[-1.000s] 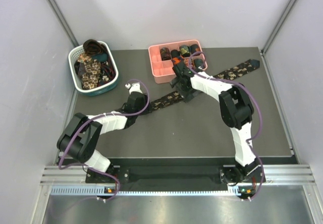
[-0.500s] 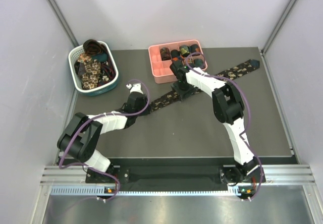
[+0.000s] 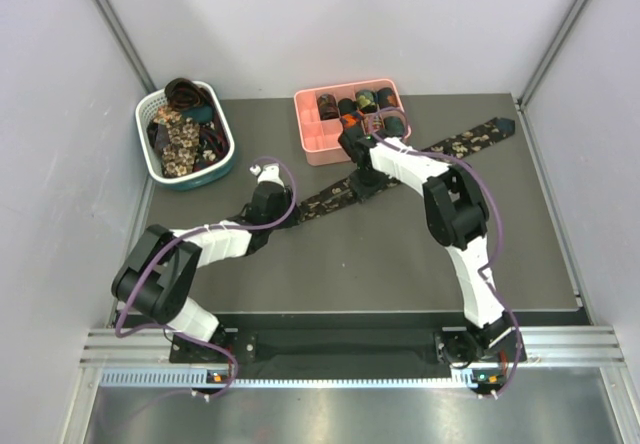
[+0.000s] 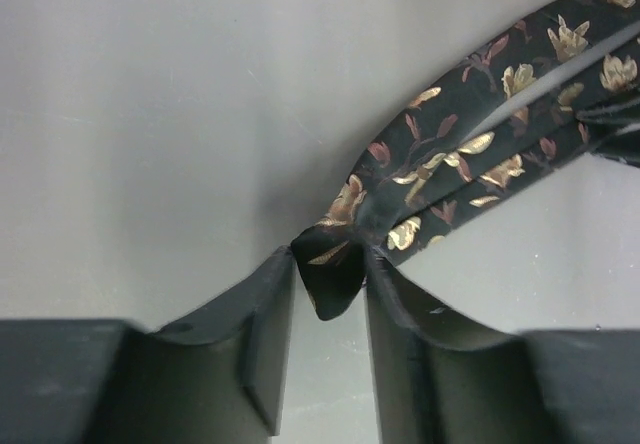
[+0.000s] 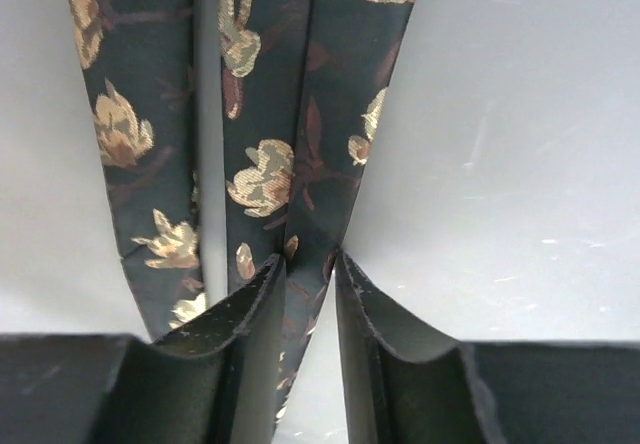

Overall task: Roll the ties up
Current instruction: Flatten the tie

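One dark tie (image 3: 462,144) with beige flowers lies stretched diagonally across the table, its wide end at the far right. My left gripper (image 3: 286,216) is shut on its bunched narrow end, which shows pinched between the fingertips in the left wrist view, gripper (image 4: 330,264), tie (image 4: 450,154). My right gripper (image 3: 365,186) is part open over the tie's middle, just in front of the pink tray. In the right wrist view the gripper (image 5: 308,264) is over one edge of the folded tie (image 5: 260,179). Rolled ties (image 3: 365,99) sit in the tray.
The pink divided tray (image 3: 318,144) stands at the back centre, close behind the right gripper. A white-and-teal basket (image 3: 200,178) holding more ties (image 3: 180,139) is at the back left. Grey walls enclose the table on three sides.
The right gripper has partly closed over the tie's middle and shifted slightly. The left gripper has tightened on the narrow end and stayed in place.
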You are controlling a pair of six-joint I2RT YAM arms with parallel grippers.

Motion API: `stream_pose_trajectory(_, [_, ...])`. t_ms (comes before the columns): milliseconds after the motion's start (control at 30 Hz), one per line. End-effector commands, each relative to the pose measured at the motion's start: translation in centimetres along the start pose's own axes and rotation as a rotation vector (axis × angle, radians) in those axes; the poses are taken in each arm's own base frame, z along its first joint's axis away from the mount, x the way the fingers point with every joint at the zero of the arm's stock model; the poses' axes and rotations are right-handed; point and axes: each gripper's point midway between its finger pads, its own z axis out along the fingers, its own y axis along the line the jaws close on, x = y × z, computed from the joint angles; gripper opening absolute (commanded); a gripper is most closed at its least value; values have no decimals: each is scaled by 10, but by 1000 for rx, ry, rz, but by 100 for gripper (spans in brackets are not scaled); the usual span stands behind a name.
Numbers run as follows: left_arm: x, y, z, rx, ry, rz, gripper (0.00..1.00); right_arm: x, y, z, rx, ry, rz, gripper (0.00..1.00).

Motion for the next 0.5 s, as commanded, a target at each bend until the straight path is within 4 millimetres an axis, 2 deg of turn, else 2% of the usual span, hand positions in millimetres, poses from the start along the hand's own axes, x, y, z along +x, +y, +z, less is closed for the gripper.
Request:
stream_pose_trajectory(0, [-16, -4, -5, 11, -53, -1, 42, -15, -15, -12, 12, -120, -81, 29])
stream_pose_trajectory(67, [-21, -4, -8, 7, -64, 5, 48, -22, -12, -18, -17, -165, -139, 34])
stream_pose_trajectory(100, [-20, -2, -10, -1, -61, 13, 52, -25, -3, -29, -70, -180, -140, 36])
stream_pose_trajectory(133, [-26, -3, -14, 1, -79, 21, 59, -24, -8, -26, -81, -188, -209, 41])
stream_pose_trajectory(167, [-29, -1, -16, -14, -93, 26, 63, -24, -2, -29, -129, -192, -229, 42])
stream_pose_trajectory(200, [-37, -2, -21, -12, -119, 25, 68, -24, -11, -34, -153, -196, -246, 43])
stream_pose_trajectory(233, [-39, -1, -23, -13, -128, 40, 72, -26, 4, -38, -245, -213, -257, 52])
stream_pose_trajectory(267, [-43, -2, -26, -11, -139, 48, 74, -24, 9, -43, -302, -209, -273, 55])
stream_pose_trajectory(300, [-49, -4, -29, -4, -153, 64, 76, -22, 0, -46, -333, -209, -294, 56])
stream_pose_trajectory(333, [-53, -7, -30, 1, -152, 76, 78, -24, 16, -55, -430, -232, -306, 59])
stream_pose_trajectory(367, [-56, -10, -31, 6, -152, 84, 78, -22, 16, -59, -465, -225, -320, 59])
stream_pose_trajectory(400, [-57, -15, -30, 26, -136, 115, 77, -20, 10, -62, -493, -224, -333, 59])
stream_pose_trajectory(467, [-66, -28, -27, 59, -123, 142, 74, -20, 16, -68, -569, -237, -360, 54])
